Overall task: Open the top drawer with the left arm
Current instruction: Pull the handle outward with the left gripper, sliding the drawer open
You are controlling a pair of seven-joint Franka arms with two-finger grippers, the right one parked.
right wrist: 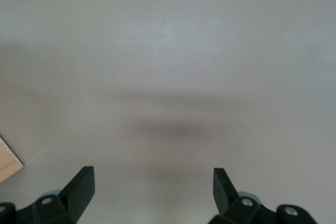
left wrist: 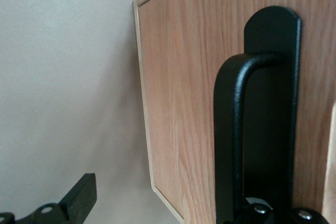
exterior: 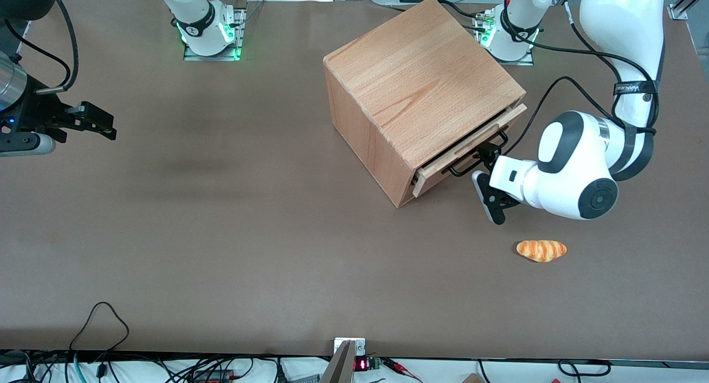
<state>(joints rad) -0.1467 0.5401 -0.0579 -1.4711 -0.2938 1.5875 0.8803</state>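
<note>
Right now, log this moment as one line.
left arm gripper: at handle | top drawer: slightly open | bread: on table, untouched

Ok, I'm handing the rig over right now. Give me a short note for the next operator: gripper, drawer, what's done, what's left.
Gripper: the left arm has it at the handle of the top drawer. One finger hooks inside the wire loop, the other finger is wide off it, so it is open, not clamped.
Drawer: pulled out a little from the wooden cabinet; a dark gap shows above its front board.
Done: handle hooked, pull started.
Left: pull the drawer fully out, then let go.
Also on the table: a bread roll, nearer the front camera than the gripper.
</note>
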